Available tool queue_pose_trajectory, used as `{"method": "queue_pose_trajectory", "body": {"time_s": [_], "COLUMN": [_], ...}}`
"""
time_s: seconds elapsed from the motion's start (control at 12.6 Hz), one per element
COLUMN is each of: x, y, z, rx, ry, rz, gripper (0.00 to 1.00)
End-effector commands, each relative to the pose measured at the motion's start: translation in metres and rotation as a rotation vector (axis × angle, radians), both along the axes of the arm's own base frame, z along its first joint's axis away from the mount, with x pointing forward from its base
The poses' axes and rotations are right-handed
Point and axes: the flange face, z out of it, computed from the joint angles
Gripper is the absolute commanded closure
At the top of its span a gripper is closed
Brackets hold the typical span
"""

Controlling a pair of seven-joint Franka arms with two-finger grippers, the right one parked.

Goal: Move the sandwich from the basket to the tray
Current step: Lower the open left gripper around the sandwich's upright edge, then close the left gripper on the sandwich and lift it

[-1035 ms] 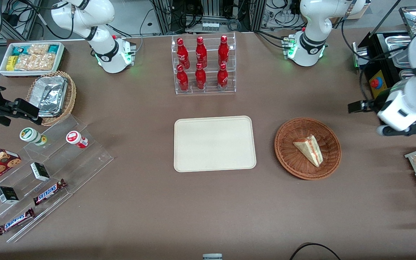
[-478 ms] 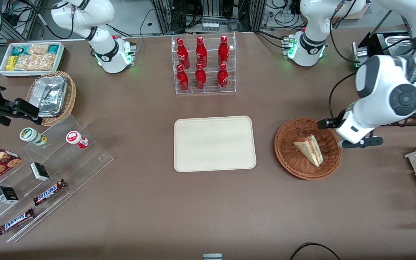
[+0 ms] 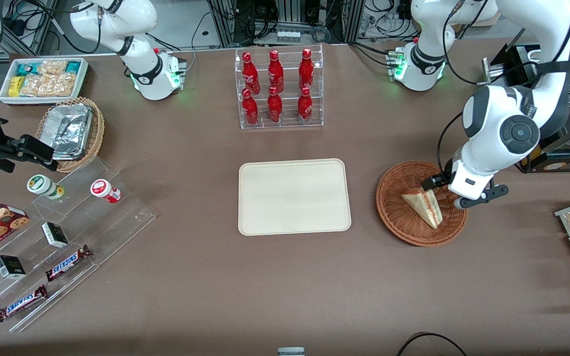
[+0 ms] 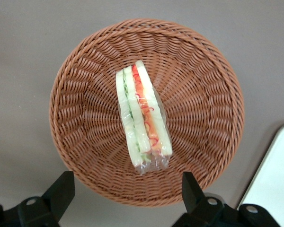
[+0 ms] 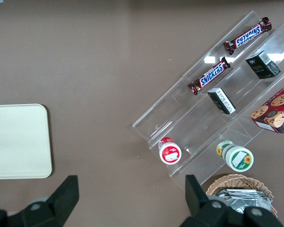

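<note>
My hand (image 4: 125,201) hangs above the basket (image 3: 395,213), fingers (image 4: 61,189) spread wide apart with nothing between them; from the wrist camera I see both fingertips just over the basket's rim, not touching anything. In the front view the hand (image 3: 444,190) sits over the basket at about the two o'clock part of its rim.

The sandwich (image 3: 424,205) lies inside the basket, roughly in the middle of the bowl, on its side with the red, yellow and green filling layers showing along one edge. In the wrist camera the sandwich (image 4: 141,115) rests on the weave of the basket (image 4: 208,118) in its clear wrap.

The tray (image 3: 294,196) sits flat on the brown counter (image 3: 265,287) at nine o'clock from the basket, near it but not touching. At twelve o'clock from the tray stands a clear rack of red bottles (image 3: 277,88), well apart from it.
</note>
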Motion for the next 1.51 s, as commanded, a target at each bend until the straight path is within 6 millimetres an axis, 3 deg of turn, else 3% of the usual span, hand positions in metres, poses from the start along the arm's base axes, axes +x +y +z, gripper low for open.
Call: {"method": "queue_pose_trajectory", "body": {"time_s": [0.0, 0.4, 1.19, 1.35, 1.43], "x": [-0.012, -0.011, -0.001, -0.002, -0.003], "y": [-0.002, -0.017, -0.013, -0.013, -0.013], "z": [-0.009, -0.033, -0.084, -0.089, -0.089], "rx": [0.013, 0.015, -0.003, -0.006, -0.005], "ry": [-0.050, -0.064, -0.057, -0.048, -0.047], "rz": [0.184, 0.489, 0.491, 0.506, 0.508], "gripper": [0.00, 0.00, 0.00, 0.09, 0.30]}}
